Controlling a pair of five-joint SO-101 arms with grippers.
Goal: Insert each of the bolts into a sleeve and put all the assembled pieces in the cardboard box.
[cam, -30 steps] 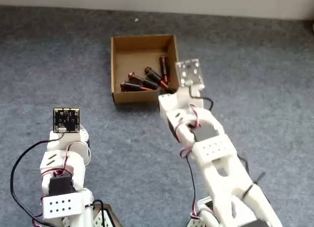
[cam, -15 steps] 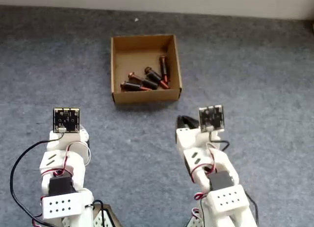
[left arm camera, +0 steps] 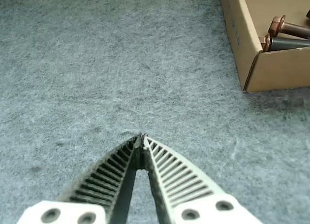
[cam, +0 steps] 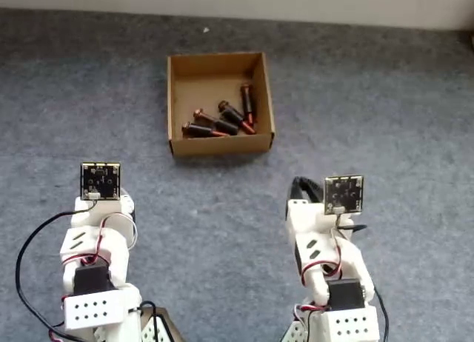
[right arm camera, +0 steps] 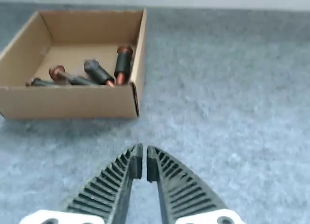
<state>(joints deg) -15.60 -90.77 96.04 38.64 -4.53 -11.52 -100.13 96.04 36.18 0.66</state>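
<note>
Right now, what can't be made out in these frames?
High view: the exact count of assembled pieces in the cardboard box; they overlap and are small.
Left wrist view: most of the box and its contents, cut off by the frame edge.
Right wrist view: the lower parts of the pieces, hidden behind the box's near wall.
All views: whether each bolt sits fully in its sleeve; too small to tell.

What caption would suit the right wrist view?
Right gripper, shut and empty, faces the cardboard box holding sleeved bolts.
</note>
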